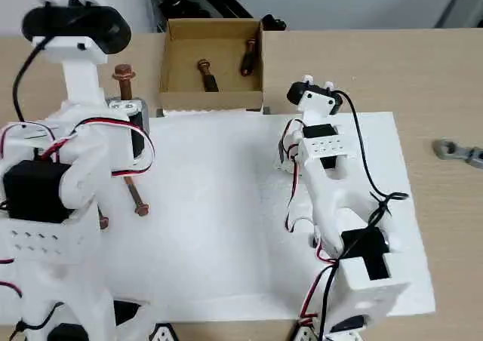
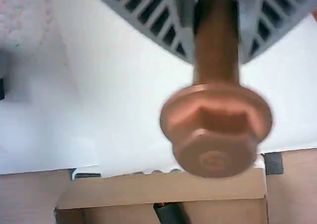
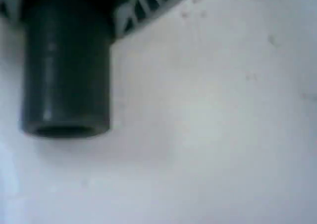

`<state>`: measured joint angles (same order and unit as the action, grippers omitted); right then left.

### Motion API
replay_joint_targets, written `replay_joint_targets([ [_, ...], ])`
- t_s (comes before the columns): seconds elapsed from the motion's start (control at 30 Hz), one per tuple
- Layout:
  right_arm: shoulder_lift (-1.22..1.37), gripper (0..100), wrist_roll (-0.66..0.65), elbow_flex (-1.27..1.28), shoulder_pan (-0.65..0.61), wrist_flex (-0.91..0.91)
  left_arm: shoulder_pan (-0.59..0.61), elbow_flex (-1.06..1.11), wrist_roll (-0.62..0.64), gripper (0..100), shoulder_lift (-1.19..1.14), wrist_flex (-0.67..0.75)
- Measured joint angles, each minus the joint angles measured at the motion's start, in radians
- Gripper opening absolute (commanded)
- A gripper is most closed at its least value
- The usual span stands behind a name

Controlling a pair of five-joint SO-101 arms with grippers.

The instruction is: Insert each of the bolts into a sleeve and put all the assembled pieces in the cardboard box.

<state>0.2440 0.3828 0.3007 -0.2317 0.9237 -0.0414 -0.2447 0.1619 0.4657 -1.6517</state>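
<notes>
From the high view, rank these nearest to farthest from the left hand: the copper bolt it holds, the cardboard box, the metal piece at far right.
1. bolt: clamped in the left hand itself.
2. cardboard box: just to the right of it, toward the back.
3. metal piece: far right, on the bare table.

1. A cardboard box [image 1: 211,99] sits at the far side of the table [image 1: 430,62], its near wall touching a white mat [image 1: 211,235].
2. Two sleeved pieces lie in the box, apart: one [image 1: 205,75] near the middle, the other [image 1: 249,56] by the right wall.
3. The left gripper [image 1: 125,103] grips a bolt [image 1: 123,74] just left of the box, head toward the far edge.
4. A loose bolt [image 1: 136,195] lies on the mat beside the left arm.
5. The right arm [image 1: 324,167] stands over the mat's right part.
6. A metal part [image 1: 455,151] lies on the table, well right of the mat.
</notes>
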Motion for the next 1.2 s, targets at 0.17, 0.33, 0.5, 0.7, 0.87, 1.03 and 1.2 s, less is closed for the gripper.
replay_joint_targets([
  [0.17,-0.061,0.4,0.000,0.006,0.000,0.000,0.000,0.000,0.000,0,0.000,0.000],
  [0.33,-0.253,0.4,0.000,0.000,-0.012,-0.005,0.000,0.000,0.000,0,0.000,0.000],
  [0.5,-0.528,0.4,0.000,0.009,-0.037,0.049,0.000,0.000,0.000,0,0.000,0.000],
  [0.7,-0.876,0.4,-0.083,0.011,-0.127,0.147,0.000,0.000,0.000,0,0.000,0.000],
  [0.87,-1.149,0.4,-0.155,0.011,-0.201,0.152,0.000,0.000,0.000,0,0.014,0.000],
  [1.03,-1.373,0.4,-0.178,0.095,-0.222,0.152,0.000,0.000,0.003,0,0.086,0.084],
  [1.2,-1.574,0.4,-0.178,0.322,-0.227,0.130,0.000,0.000,0.003,0,0.133,0.190],
])
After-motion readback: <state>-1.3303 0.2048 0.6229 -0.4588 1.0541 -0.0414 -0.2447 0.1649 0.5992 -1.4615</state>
